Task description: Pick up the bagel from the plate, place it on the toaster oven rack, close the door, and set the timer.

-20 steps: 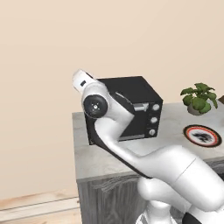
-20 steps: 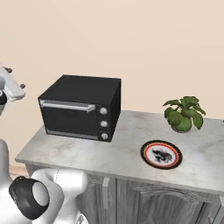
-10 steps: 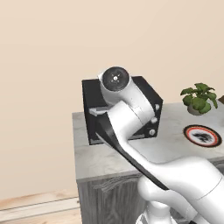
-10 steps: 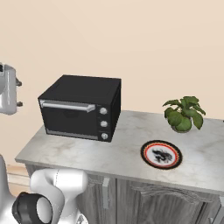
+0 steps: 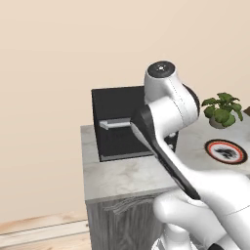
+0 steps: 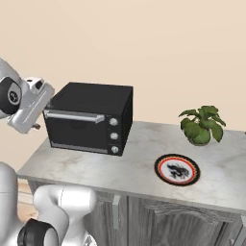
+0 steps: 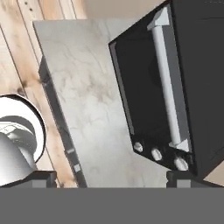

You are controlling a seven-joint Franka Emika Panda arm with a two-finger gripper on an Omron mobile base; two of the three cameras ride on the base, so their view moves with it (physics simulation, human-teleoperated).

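The pale marbled stone worktop [image 6: 129,166] sat on grey wood cabinets against a plain beige wall, with plank flooring below. On its left stood the black box-shaped toaster oven [image 6: 91,117], its black rectangular door with a horizontal silver bar handle [image 6: 77,126] shut, three knobs down its right side. The white arm's end effector [image 6: 36,126] hung off the worktop's left end, just beside the oven's front corner; its fingers were wide open. The round white plate with red-orange rim and dark centre pattern [image 6: 177,169] lay well to the right, in front of a potted green plant [image 6: 201,125] (the bagel itself could not be made out on it). The handle's long axis ran left to right, so reaching the plate probably meant crossing rightward past the oven.
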